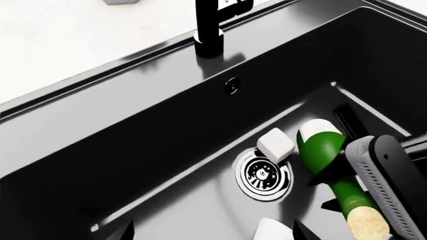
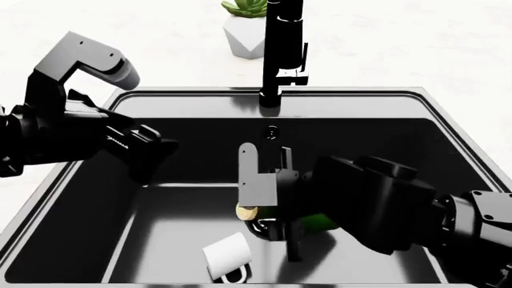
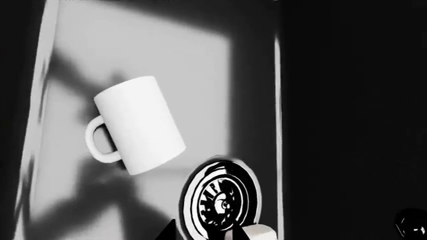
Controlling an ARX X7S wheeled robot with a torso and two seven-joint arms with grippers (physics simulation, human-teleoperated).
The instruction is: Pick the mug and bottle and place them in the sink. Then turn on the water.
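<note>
The white mug [image 2: 228, 255] lies on its side on the floor of the black sink [image 2: 352, 96], handle toward the front; the right wrist view shows the mug [image 3: 140, 125] beside the chrome drain [image 3: 220, 197]. The green bottle [image 1: 321, 150] is held above the basin floor, tan top [image 2: 248, 211] pointing left. My right gripper [image 2: 272, 210] is closed on its neck, one grey finger [image 1: 377, 180] crossing it. My left gripper [image 2: 148, 150] is open and holds nothing above the basin's left side. No water runs from the black faucet [image 2: 282, 54].
A small white rounded block [image 1: 275, 145] sits by the drain [image 1: 263, 172] next to the bottle's base. A white planter with a green plant [image 2: 244, 33] stands on the pale counter behind the sink, left of the faucet.
</note>
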